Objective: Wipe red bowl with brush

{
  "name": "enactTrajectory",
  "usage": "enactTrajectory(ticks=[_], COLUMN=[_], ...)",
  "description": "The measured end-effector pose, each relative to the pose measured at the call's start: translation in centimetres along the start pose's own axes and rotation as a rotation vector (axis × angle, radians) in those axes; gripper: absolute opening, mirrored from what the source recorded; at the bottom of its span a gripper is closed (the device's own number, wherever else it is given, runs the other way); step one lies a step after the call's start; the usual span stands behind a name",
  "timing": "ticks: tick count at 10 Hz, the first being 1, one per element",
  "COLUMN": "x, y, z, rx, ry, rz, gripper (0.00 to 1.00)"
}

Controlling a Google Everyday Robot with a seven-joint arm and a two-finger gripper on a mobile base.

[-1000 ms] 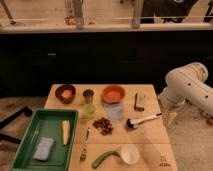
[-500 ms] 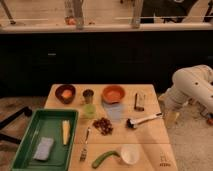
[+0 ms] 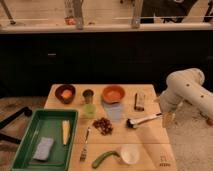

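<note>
The end effector (image 3: 167,119) hangs at the right edge of the worktop (image 3: 150,142), just beside the tip of the brush (image 3: 146,119) handle. Its fingers are spread wide and hold nothing. The brush lies flat at centre right, dark head toward the middle. The red bowl (image 3: 113,93) sits at upper centre of the worktop, well apart from the end effector. Compared with a second ago, the arm has moved lower, and the brush, the bowl and the tray (image 3: 20,150) at lower left lie where they did.
</note>
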Motion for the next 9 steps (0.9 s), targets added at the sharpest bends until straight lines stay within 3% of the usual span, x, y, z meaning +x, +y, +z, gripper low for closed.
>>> enactTrajectory(ticks=[3, 9], x=[0.0, 1.0], y=[-0.7, -2.9], z=[2.2, 5.7], rx=[-0.014, -0.042], ry=[0.051, 0.033], rz=[-0.023, -0.065], gripper=[0.8, 0.8])
